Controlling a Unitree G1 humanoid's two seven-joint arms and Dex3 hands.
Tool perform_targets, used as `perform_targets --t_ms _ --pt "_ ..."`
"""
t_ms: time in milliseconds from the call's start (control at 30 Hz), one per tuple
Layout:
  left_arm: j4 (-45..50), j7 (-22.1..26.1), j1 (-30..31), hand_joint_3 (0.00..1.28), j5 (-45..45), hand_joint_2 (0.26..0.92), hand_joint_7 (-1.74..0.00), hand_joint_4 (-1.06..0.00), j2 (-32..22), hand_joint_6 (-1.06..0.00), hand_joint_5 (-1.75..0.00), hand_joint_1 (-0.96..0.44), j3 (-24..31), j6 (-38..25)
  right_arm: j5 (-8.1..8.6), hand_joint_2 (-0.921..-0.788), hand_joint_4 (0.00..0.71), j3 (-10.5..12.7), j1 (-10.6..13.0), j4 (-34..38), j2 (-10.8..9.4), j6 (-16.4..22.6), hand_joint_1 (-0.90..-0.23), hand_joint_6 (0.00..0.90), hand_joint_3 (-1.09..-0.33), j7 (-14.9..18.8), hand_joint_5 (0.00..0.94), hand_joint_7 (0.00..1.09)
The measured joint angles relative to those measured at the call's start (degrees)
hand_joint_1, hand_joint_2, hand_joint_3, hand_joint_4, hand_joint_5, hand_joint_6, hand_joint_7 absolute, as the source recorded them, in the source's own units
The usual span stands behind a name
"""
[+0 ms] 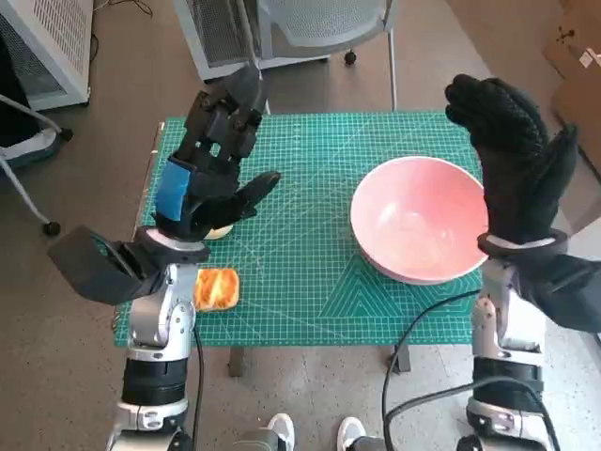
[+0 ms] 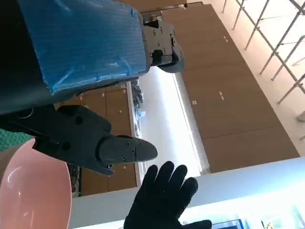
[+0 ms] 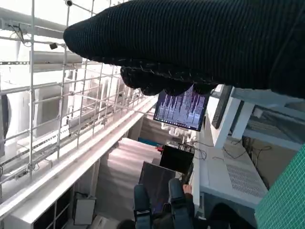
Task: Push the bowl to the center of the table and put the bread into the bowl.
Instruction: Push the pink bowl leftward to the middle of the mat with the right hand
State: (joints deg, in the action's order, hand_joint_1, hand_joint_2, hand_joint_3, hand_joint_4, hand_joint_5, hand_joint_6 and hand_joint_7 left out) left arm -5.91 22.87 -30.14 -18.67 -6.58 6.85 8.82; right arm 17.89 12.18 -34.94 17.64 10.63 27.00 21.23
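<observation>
Bowl (image 1: 420, 221) sits right of table centre, bread (image 1: 216, 287) near-left edge. Left hand (image 1: 214, 169) and right hand (image 1: 512, 160) raised, fingers spread, holding nothing. Risk: hard shove tips bowl.

From my head feed I see brown floor (image 1: 75, 310) around a table under a green cutting mat (image 1: 310, 235), a grey chair (image 1: 319, 23) beyond it, and a white perforated cabinet (image 1: 47, 38). The left wrist feed shows wood-panelled walls (image 2: 228, 95); the right shows a white wire grid (image 3: 47, 95) and a lit monitor (image 3: 183, 112).
</observation>
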Motion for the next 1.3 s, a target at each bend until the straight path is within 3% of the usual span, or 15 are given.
perform_targets --t_ms 300,433,767,1033,1300 --pt "0.01 0.28 0.01 0.33 -0.04 0.831 -0.61 -0.08 0.00 0.00 -0.01 -0.24 0.11 0.07 0.43 -0.921 0.389 3.73 -0.47 9.44 3.24 4.61 -0.563 0.459 -0.644 1.69 0.000 0.00" --pt "0.01 0.32 0.01 0.34 -0.10 0.831 -0.61 -0.08 0.00 0.00 0.00 -0.24 0.15 0.07 -0.20 -0.921 0.367 5.39 -1.36 16.26 4.98 8.01 -0.559 0.448 -0.653 1.41 0.000 0.00" --pt "0.00 0.31 0.01 0.34 -0.16 0.829 -0.61 -0.08 0.20 0.00 0.00 -0.24 0.21 0.07 -2.73 -0.921 0.340 7.97 -5.31 33.03 8.93 13.05 -0.540 0.426 -0.673 -3.89 0.000 0.00" --pt "0.00 0.32 0.02 0.35 -0.16 0.829 -0.58 -0.08 0.30 0.00 0.00 -0.23 0.13 0.07 -2.91 -0.921 0.320 9.02 -7.08 42.80 9.54 12.06 -0.489 0.408 -0.696 -6.82 0.000 0.00" --pt "0.00 0.32 0.02 0.35 -0.18 0.830 -0.58 -0.08 0.30 0.00 0.00 -0.23 0.11 0.07 -2.35 -0.921 0.302 9.90 -8.28 48.98 8.63 7.21 -0.496 0.407 -0.695 -6.89 0.004 0.00"
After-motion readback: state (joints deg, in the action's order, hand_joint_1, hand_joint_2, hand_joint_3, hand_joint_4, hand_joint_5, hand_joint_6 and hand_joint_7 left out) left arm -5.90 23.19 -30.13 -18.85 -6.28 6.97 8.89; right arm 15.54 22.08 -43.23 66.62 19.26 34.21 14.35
